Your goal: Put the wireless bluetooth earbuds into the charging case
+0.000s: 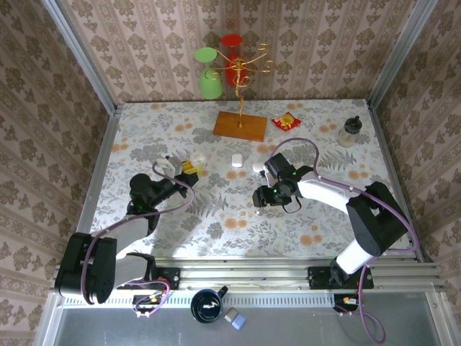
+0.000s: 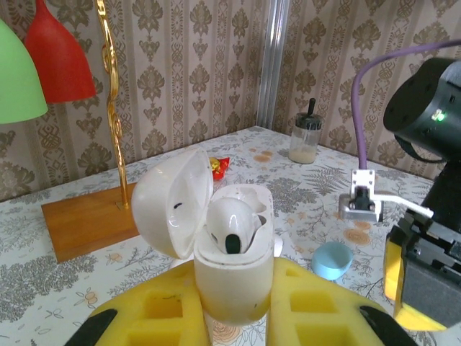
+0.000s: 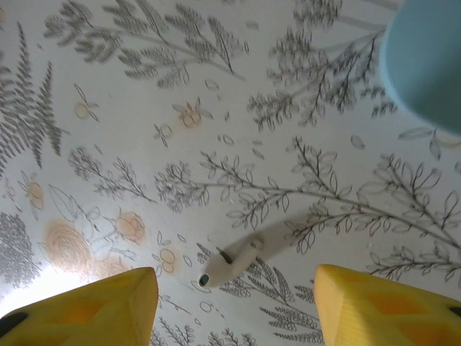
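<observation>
Two white earbuds matter to you here. The seated earbud (image 2: pixel 230 227) sits upright in one socket of the charging case (image 2: pixel 234 285), its dark tip facing the left wrist camera, while the socket behind it looks vacant. The lid (image 2: pixel 171 202) of that case is swung up and back to the left. Your left end effector (image 2: pixel 234 313) is clamped on the case body, with a yellow pad (image 2: pixel 155 310) pressed to each side, and holds it upright above the bench (image 1: pixel 216 216) at left centre (image 1: pixel 189 169). The loose earbud (image 3: pixel 229 265) lies flat on the floral bench top, stem pointing up and right and its dark end down and left. Your right end effector (image 3: pixel 234 310) hangs over it with jaws spread wide; the earbud lies in the gap, just ahead of the yellow fingertips (image 3: pixel 382 306), touching neither. A pale-blue rounded case (image 3: pixel 425 65) rests on the bench beyond it. From the top camera the right end effector (image 1: pixel 258 198) is near bench centre, a small white case (image 1: pixel 236 160) lies further back, and a gold stand on a wooden base (image 1: pixel 241 124) carries a green cup (image 1: pixel 209 72) and a red cup (image 1: pixel 233 50).
</observation>
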Controlling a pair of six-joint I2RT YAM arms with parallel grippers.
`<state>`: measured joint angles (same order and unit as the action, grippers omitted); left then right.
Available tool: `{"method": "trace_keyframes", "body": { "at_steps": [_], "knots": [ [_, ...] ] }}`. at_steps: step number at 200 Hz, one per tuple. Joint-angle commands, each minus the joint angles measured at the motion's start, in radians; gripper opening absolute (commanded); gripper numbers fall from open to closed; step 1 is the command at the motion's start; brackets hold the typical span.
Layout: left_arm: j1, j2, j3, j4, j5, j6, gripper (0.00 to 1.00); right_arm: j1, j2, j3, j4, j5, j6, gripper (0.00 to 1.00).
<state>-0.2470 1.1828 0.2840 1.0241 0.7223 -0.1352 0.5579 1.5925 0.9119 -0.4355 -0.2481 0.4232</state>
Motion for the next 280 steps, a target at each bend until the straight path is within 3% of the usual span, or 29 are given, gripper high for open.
{"method": "trace_keyframes", "body": {
  "at_steps": [1, 63, 157, 190, 280],
  "knots": [
    [-0.001, -0.025, -0.003, 0.01, 0.014, 0.0, 0.02, 0.012, 0.019, -0.013, 0.013, -0.071, 0.031, 0.58],
    [-0.005, -0.038, -0.017, 0.014, 0.012, -0.003, 0.02, 0.075, 0.073, 0.046, -0.02, -0.049, -0.018, 0.58],
    [-0.006, -0.052, -0.022, 0.008, 0.002, 0.005, 0.02, 0.063, 0.223, 0.196, -0.096, 0.002, -0.124, 0.57],
    [-0.006, -0.061, -0.023, -0.008, 0.001, 0.011, 0.02, 0.059, 0.222, 0.168, -0.152, 0.019, -0.149, 0.57],
    [-0.005, -0.053, -0.014, -0.036, -0.017, 0.051, 0.03, 0.062, 0.109, 0.026, -0.115, -0.103, -0.11, 0.56]
  ]
}}
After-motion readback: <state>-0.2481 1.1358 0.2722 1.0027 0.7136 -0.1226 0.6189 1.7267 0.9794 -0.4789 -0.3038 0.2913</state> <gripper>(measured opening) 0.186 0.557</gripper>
